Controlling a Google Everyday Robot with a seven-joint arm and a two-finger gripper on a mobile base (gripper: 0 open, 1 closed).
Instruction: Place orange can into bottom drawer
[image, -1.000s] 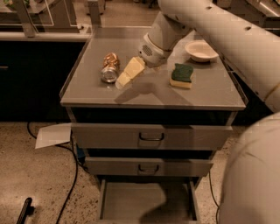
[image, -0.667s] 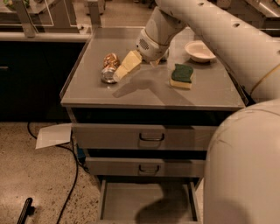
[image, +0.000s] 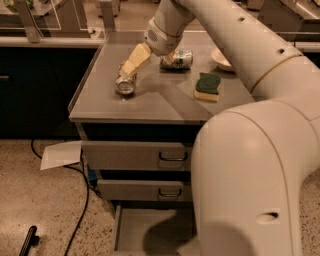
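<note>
Claw (image: 128, 70) at orange can (image: 125, 84) atop cabinet (image: 165, 102)

Pale yellow gripper (image: 127, 71) at the orange-brown, seemingly silver-ended can (image: 124, 84); to its right, green-silver can (image: 176, 59), green-and-yellow sponge (image: 207, 86).

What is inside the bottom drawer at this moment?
The bottom drawer is open; its visible floor holds nothing, only shadow. The arm covers its right part. The orange can lies on the countertop, the hand at it.

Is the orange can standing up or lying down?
Lying down: the orange can shows its silver end sideways on the tabletop; the gripper is right at it.
</note>
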